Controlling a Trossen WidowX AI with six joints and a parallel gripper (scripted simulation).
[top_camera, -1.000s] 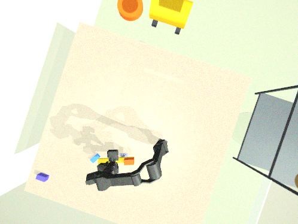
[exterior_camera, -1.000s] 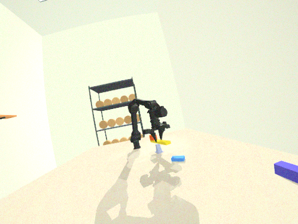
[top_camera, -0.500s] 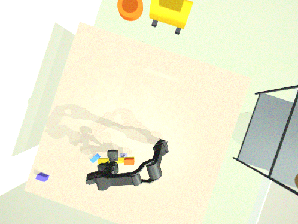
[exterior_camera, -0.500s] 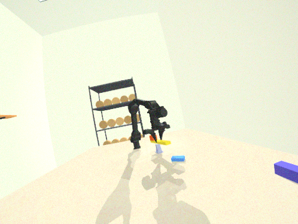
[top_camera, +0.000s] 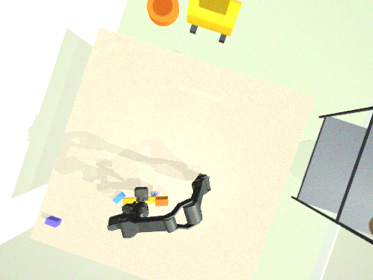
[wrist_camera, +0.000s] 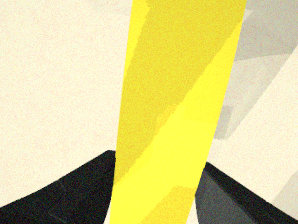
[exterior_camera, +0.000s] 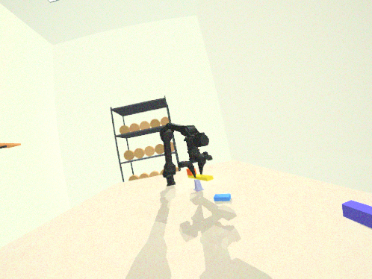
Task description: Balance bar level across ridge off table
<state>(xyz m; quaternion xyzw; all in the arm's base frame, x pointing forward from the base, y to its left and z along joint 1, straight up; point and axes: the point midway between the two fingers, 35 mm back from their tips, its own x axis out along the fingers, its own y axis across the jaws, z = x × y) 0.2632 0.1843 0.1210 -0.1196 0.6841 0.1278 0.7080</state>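
My gripper [top_camera: 140, 198] [exterior_camera: 200, 172] [wrist_camera: 156, 165] is shut on the bar [top_camera: 129, 201] [exterior_camera: 203, 177] [wrist_camera: 180, 63], a flat yellow slat with an orange end [top_camera: 161, 201] [exterior_camera: 190, 171]. It holds the bar clear of the table, close over the ridge [top_camera: 154, 194] [exterior_camera: 198, 186], a small pale lavender wedge. I cannot tell whether the bar touches the ridge. In the wrist view the bar runs away between the two dark fingers, and the ridge is hidden under it.
A small blue block [top_camera: 119, 197] [exterior_camera: 222, 197] lies on the table near the bar's yellow end. A purple block [top_camera: 52, 221] [exterior_camera: 356, 212] lies farther off near the table edge. A dark shelf rack [top_camera: 337, 168] [exterior_camera: 140, 142], a yellow seat [top_camera: 213, 15] and an orange pot [top_camera: 162, 11] stand off the table.
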